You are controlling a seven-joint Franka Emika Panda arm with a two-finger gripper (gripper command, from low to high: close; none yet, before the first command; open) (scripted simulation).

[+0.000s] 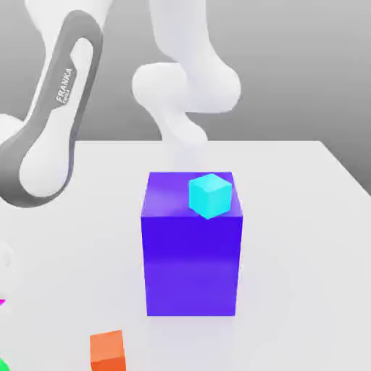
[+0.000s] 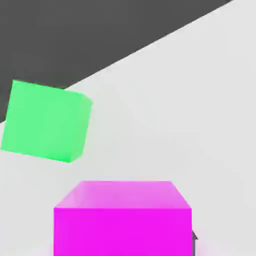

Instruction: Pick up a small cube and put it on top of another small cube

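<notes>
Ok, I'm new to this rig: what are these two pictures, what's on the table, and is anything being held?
The exterior view looks at a white table from off the robot; the white and grey shapes are the arm, a simulated Franka. On the table stands a big purple-blue block with a cyan cube on top, and an orange cube sits nearer the camera. The hand view comes from a camera on the hand. It shows the magenta cube close up and a green cube beyond it. The end effector is shut, and the magenta cube sits so close that it looks gripped, though I can't see contact.
</notes>
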